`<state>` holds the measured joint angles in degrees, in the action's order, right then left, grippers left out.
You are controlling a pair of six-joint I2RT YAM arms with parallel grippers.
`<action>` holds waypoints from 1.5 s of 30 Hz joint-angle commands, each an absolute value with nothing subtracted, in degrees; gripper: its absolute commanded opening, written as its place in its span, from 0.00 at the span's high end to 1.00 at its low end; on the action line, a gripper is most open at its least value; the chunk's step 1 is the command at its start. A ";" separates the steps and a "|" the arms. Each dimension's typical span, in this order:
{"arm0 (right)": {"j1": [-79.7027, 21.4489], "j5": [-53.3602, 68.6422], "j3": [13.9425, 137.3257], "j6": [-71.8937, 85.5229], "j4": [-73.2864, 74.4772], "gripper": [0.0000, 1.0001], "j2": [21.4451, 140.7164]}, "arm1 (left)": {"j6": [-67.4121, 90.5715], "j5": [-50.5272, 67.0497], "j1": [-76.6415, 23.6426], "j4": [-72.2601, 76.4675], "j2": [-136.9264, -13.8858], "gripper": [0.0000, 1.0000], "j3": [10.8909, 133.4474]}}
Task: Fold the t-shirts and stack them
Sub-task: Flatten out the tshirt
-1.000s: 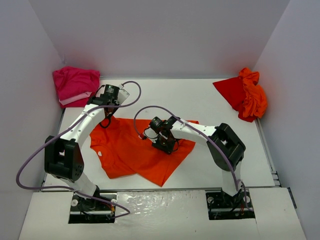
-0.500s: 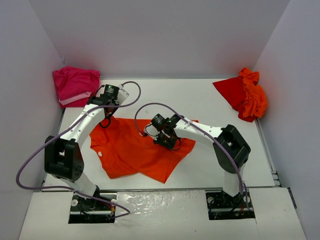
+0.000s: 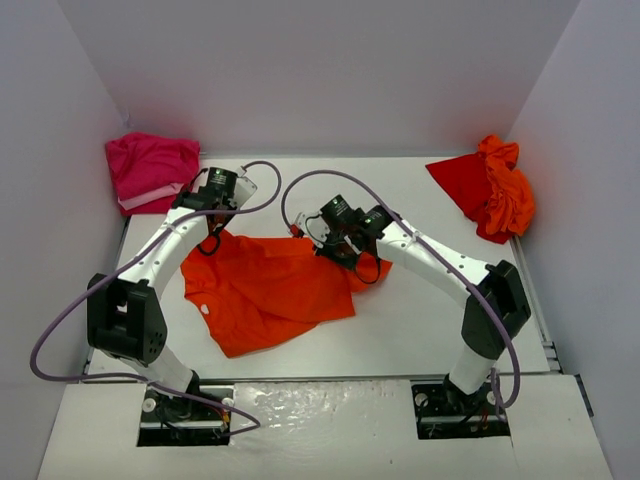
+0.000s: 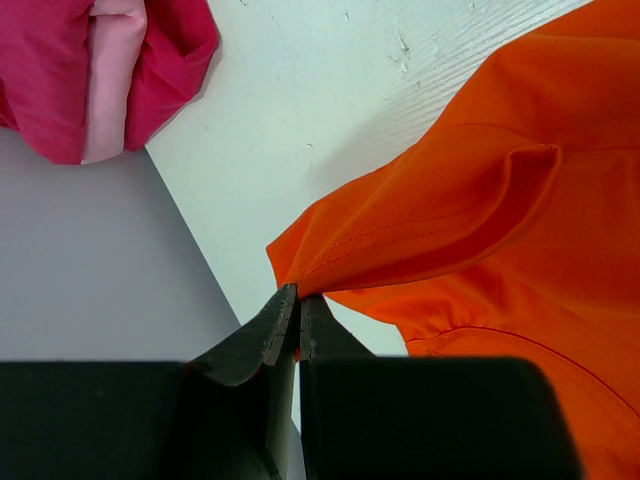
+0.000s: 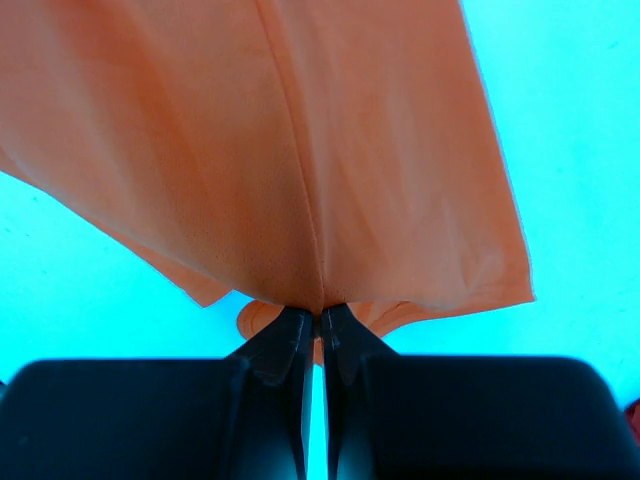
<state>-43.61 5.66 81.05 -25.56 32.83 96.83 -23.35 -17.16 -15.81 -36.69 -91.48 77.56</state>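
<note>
Both our claws pinch the orange shirt (image 3: 265, 295).
From above we see it partly lifted on the table (image 3: 430, 205), pink pile (image 3: 150, 170) back left, red-orange pile (image 3: 490, 190) back right. Left wrist: left claw (image 4: 292, 305) clamped on its edge. Right wrist: right claw (image 5: 318, 322) clamped on a fold.

We log a white table (image 3: 430, 320), its surface scuffed. An orange t-shirt (image 3: 260, 295) lies rumpled on it, spreading nearward from the left pincer (image 3: 212, 240) and the right pincer (image 3: 342, 258). Beyond the left pincer, at the corner, sits a magenta pile (image 3: 150, 170). Well off to the right pincer's far right, a red shirt (image 3: 460, 185) touches a crumpled orange shirt (image 3: 508, 200).
</note>
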 commanded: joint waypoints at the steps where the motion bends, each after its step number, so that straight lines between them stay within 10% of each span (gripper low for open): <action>1: -44.27 6.81 78.36 -24.89 32.41 1.00 99.74 | -23.46 -18.73 -16.35 -35.79 -87.98 1.00 80.19; 14: -45.27 10.33 78.23 -23.56 32.62 0.74 103.16 | -23.91 -18.65 -16.44 -34.81 -88.55 1.00 78.23; 45: -43.61 7.45 79.44 -23.55 32.66 0.78 99.98 | -23.91 -18.81 -16.52 -35.23 -88.49 1.00 78.47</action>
